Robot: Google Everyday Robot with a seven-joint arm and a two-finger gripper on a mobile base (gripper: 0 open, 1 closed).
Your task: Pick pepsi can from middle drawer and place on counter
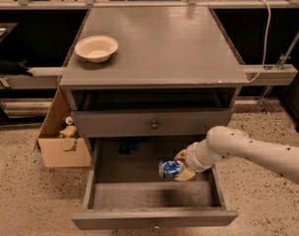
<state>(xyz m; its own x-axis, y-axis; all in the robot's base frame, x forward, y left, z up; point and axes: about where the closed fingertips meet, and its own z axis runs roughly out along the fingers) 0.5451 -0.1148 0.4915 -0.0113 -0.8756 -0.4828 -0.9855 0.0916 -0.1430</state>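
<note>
The pepsi can (pixel 169 168), blue with white and silver markings, lies on its side between the fingers of my gripper (pixel 181 166). The gripper is shut on it and holds it over the right middle of the open middle drawer (pixel 139 194). My pale arm reaches in from the right. The counter (pixel 159 43) is the broad grey top above, with a cream bowl (pixel 96 48) at its left.
A closed drawer front with a dark knob (pixel 153 125) sits just above the open drawer. An open cardboard box (pixel 61 144) with small items stands on the floor at the left. A grey side ledge (pixel 272 74) sticks out at the right.
</note>
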